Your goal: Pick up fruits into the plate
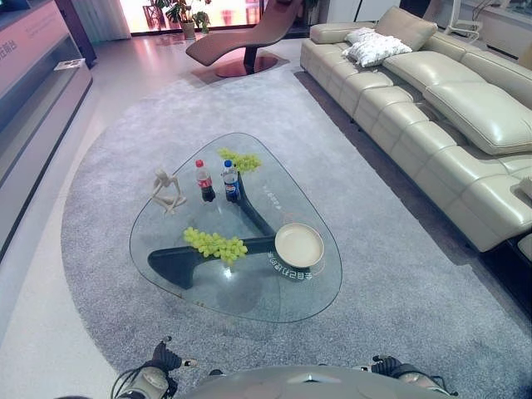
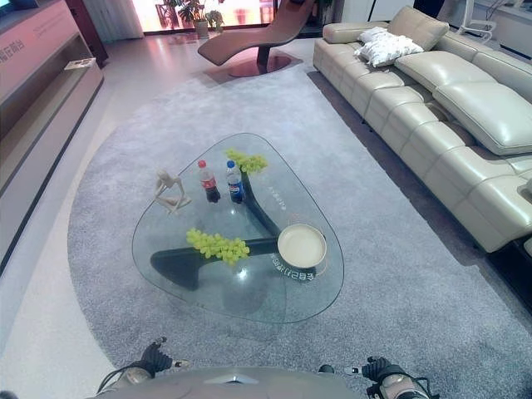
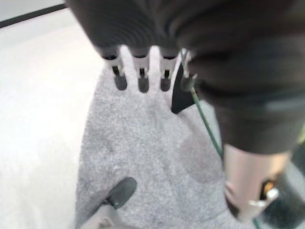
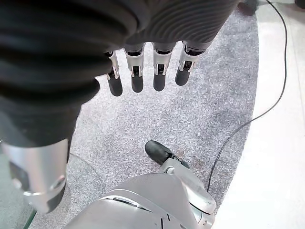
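My hands sit cut off at the lower edge of the head views, so I read them at the wrists: my left hand (image 3: 140, 71) and right hand (image 4: 145, 71) both hang over the grey carpet (image 1: 399, 283) with fingers straight, holding nothing. On the glass table (image 1: 249, 299), one grape bunch (image 1: 216, 244) lies beside the plate (image 1: 298, 245) (not touching); another bunch (image 1: 240, 160) lies behind two bottles (image 1: 218, 181).

near grapes (image 1: 215, 243) open | far grapes (image 1: 241, 160) behind bottles (image 1: 218, 180)
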